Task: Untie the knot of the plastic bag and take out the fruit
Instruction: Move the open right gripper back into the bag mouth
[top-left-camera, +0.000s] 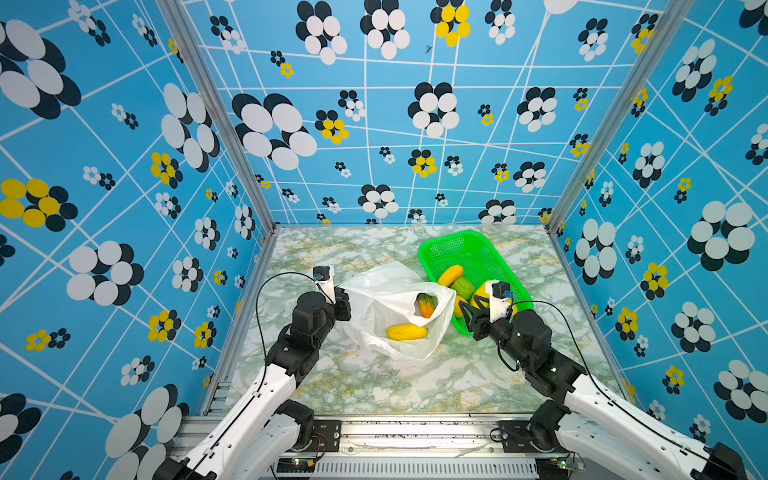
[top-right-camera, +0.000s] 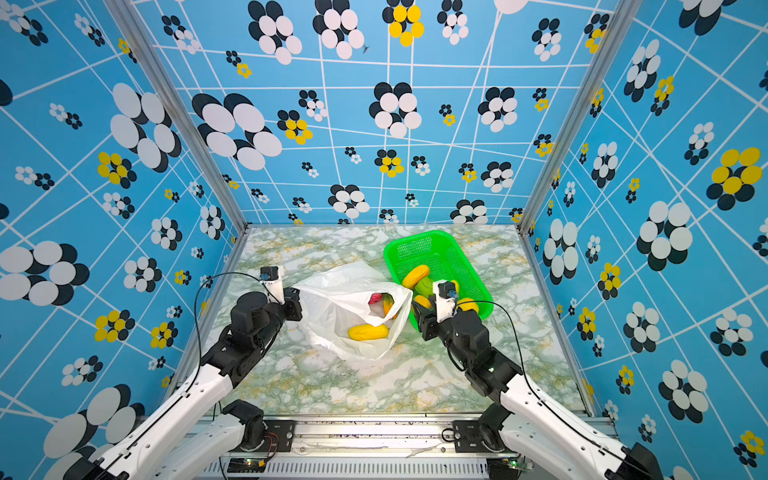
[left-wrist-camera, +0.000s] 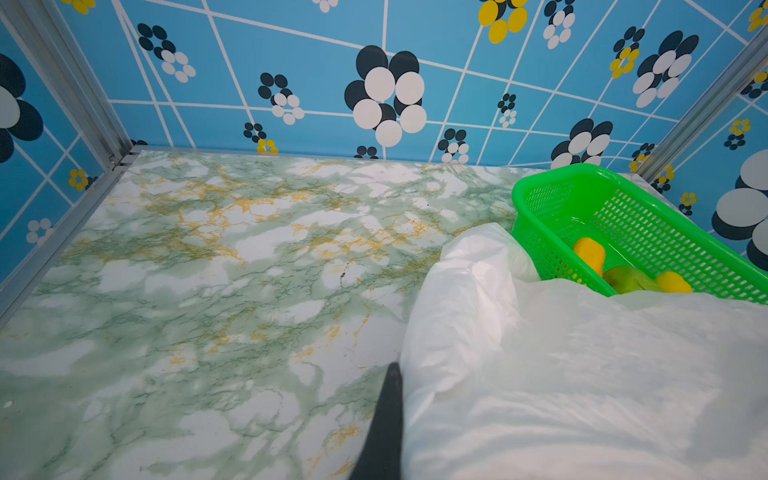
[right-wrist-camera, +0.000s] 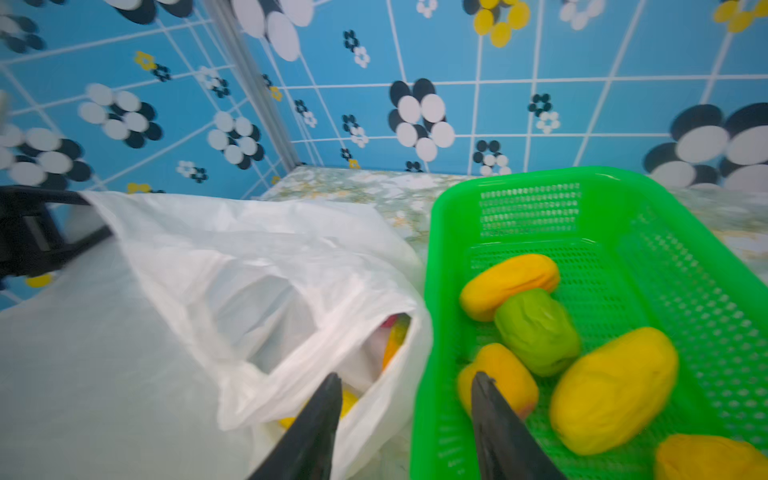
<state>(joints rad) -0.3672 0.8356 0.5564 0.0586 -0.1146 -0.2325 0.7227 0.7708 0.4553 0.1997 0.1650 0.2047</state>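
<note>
Most of the table (top-left-camera: 374, 386) is in sight, a glossy marble print in green, white and ochre. The bag (top-left-camera: 374, 320), thin crinkly white film, slumps at its centre with the mouth gaping toward the basket. The film is cloudy, so I can't tell what lies deeper inside. Just beside it on the right sits one basket (top-left-camera: 453, 236), rectangular bright green plastic mesh, its near end hidden under my right arm in both top views. The left gripper (top-left-camera: 344, 300) is pinched together on the bag's left edge (only one dark finger (left-wrist-camera: 386, 415) shows in its wrist view, the film covering the rest). The right gripper (right-wrist-camera: 406, 376) hangs with jaws apart and nothing between them, over the line where bag mouth meets basket rim; that view is smeared. The fruit (right-wrist-camera: 611, 386) are smooth oval toys. Five lie in the basket, four yellow-orange and one green (right-wrist-camera: 536, 332), with one cut off at the frame edge. Three show in the bag: one yellow (top-left-camera: 406, 332), one green-orange striped (top-left-camera: 426, 305), one pinkish-red (top-right-camera: 375, 298), barely peeking out.
</note>
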